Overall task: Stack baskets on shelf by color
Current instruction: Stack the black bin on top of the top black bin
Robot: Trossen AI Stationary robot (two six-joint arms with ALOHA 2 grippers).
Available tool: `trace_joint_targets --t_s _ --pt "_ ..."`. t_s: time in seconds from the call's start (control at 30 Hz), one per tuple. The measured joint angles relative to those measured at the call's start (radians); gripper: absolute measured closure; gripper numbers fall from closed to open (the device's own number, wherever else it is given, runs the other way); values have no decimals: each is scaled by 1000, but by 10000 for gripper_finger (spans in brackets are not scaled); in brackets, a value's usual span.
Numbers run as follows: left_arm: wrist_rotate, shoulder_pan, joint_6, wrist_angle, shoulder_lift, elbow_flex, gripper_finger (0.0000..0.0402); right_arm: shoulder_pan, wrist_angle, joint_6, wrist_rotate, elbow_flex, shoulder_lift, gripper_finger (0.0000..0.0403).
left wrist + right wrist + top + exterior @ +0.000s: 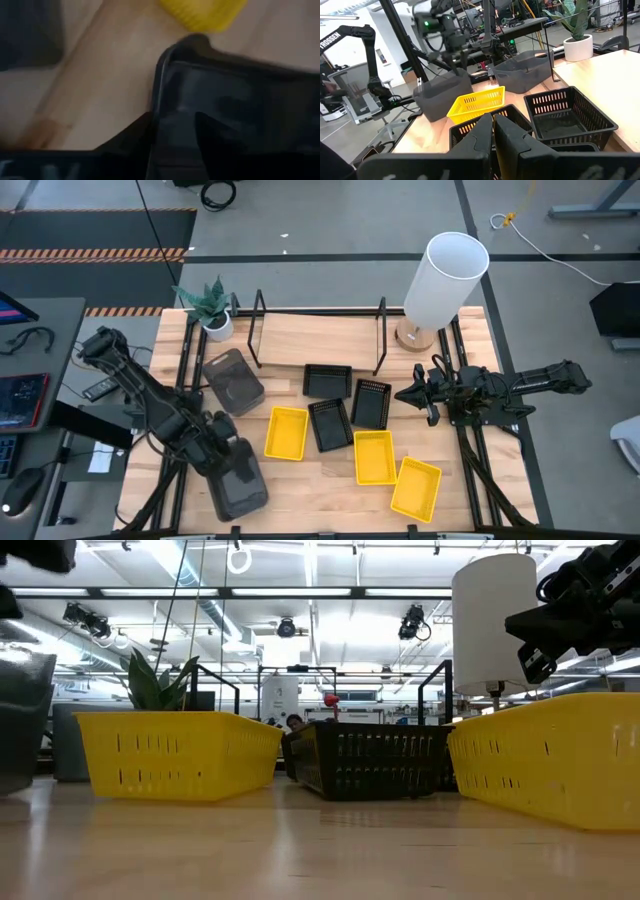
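My left gripper (228, 452) is partly open at a dark grey basket (240, 483) near the table's near-left corner; the right wrist view shows this gripper (451, 54) above the same basket (437, 100). A second dark grey basket (233, 381) sits off the shelf's front-left corner. Three black baskets (327, 380) (371, 402) (329, 425) and three yellow ones (286, 432) (374, 456) (416, 487) lie on the table's middle. My right gripper (412, 395) (492, 120) hovers shut, right of the black baskets, touching nothing. My left gripper is at the dark grey basket's wall near a corner of the rim (159, 90). One finger (220, 140) is inside the basket and the other (125, 145) outside. The fingers come from above, pointing down. Whether the basket's bottom is off the table, I cannot tell.
A white lamp (443, 278) stands at the shelf's right end and a potted plant (211, 310) at its left end. Black rods run along the table's left and right sides. Bare wood (320, 490) lies near the near edge between the near-left dark grey basket and the yellow ones.
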Motion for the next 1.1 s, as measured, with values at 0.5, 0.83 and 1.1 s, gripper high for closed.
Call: trace_joint_targets --t_s 0.5,0.83,1.1 --pt "97 44 -27 132 15 108 266 0 0 0 0 0 0 378" --pt "271 -31 -13 611 185 109 268 0 0 0 0 0 0 378" --pt "265 -37 -12 396 303 108 270 0 0 0 0 0 0 378"
